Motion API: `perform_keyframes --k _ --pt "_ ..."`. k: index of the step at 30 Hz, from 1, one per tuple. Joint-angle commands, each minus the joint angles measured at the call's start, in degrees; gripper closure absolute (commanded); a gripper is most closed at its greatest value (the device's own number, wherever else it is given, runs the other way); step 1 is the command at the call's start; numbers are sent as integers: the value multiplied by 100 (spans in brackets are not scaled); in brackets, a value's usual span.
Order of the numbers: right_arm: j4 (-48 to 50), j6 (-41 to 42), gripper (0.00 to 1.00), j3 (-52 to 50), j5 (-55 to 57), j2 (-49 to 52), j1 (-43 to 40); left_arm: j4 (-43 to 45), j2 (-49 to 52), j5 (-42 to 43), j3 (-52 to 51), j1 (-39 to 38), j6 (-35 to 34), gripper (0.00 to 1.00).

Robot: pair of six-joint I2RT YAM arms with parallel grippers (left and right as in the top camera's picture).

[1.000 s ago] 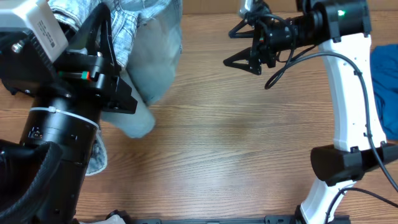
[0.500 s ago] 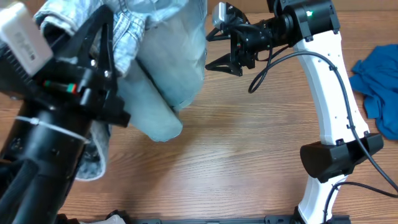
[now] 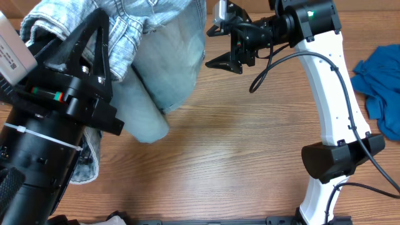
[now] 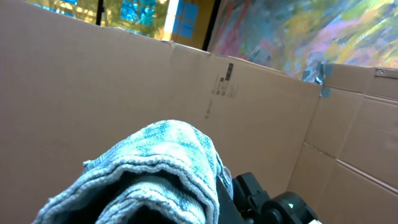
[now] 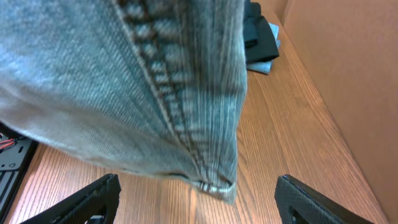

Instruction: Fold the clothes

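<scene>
Shorts (image 3: 169,59) edge beside spread right hand (image 3: 212,48)

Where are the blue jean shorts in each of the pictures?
Overhead: the denim shorts are at the upper left, lifted up, with one end drooping above the wooden table.
Left wrist: they are a bunched heap at the bottom, left of the middle.
Right wrist: they fill the top and left, with a stitched seam running down.
Shared landmark: the wooden table shows in the overhead and right wrist views, not in the left wrist view.
</scene>
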Motion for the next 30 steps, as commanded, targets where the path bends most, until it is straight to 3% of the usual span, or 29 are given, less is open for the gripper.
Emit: perform_keyframes --k 1,6,8,9,10,12,15,19,25,30 --pt "35 -17 16 11 -50 129 146 118 -68 175 144 -11 -87 96" --pt "-26 2 16 11 -52 234 188 109 -68 188 144 -11 -85 96" --pt "-138 2 22 13 -50 234 186 111 -68 184 144 -11 -83 96" --pt "-236 2 35 15 -48 234 186 114 -68 173 144 -11 -83 96" --pt "-313 2 56 15 -50 234 186 116 -68 157 144 -11 -81 96" --pt "-490 2 78 15 -48 234 175 116 -68 114 144 -11 -57 96" --pt "-691 0 92 15 -46 232 175 109 -68 11 144 -11 -22 96" --pt "-901 28 96 24 0 223 162 87 -61 -275 142 -11 74 96" --pt "-848 1082 96 48 275 66 -122 -120 20 -907 136 -11 267 96" --pt "-907 1366 96 57 256 -188 -321 -271 232 -1285 136 -11 293 96"
